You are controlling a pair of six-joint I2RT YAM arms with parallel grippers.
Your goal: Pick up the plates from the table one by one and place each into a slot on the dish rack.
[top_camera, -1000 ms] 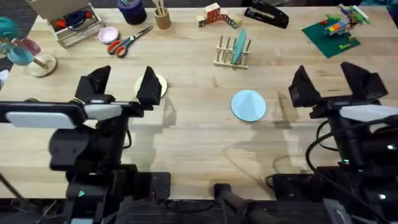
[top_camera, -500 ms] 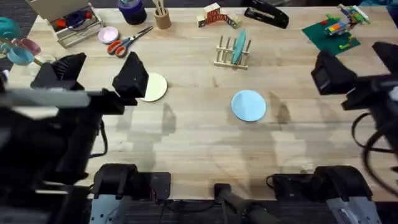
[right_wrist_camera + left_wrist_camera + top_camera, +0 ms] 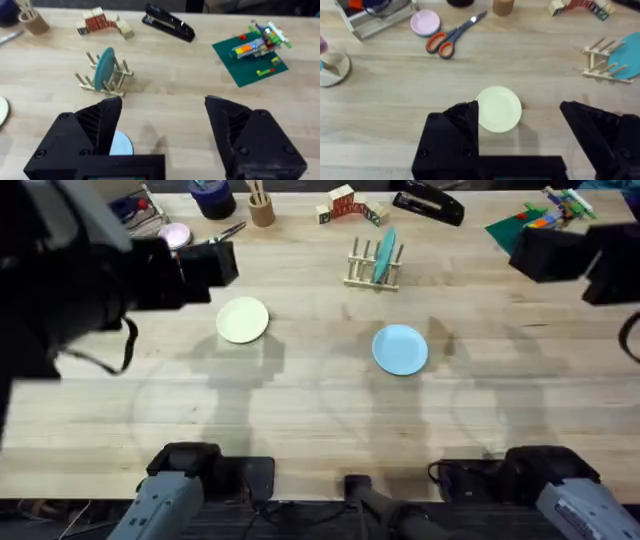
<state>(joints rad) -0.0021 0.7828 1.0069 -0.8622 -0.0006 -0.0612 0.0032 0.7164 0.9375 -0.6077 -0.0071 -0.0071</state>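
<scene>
— What's on your left side?

— In the overhead view my left arm fills the upper left as a dark blur, hiding most of the white wooden box and part of the scissors [image 3: 454, 37]. In my wrist view my left claw [image 3: 530, 132] hangs spread wide, holding nothing, above the cream-yellow plate [image 3: 243, 319]; one finger's edge covers the plate's rim. The plate lies flat on the table [image 3: 300, 400], left of centre, plain and round with a shallow raised rim.

— And toward the middle?

— The light blue plate [image 3: 400, 348] lies flat just right of centre, well apart from the cream one. Above it stands the dish rack [image 3: 374, 265], pale dowels on a flat base, with a teal-blue plate [image 3: 386, 252] already upright between its pegs.

— The right?

— My right arm is cut off by the upper right edge overhead. In its wrist view my right claw [image 3: 162, 125] is spread and empty; a finger hides most of the blue plate beneath.

— Any writing?

— The blocks [image 3: 102, 22] carry marks too small to read. The stapler [image 3: 169, 22] shows no legible brand.
</scene>
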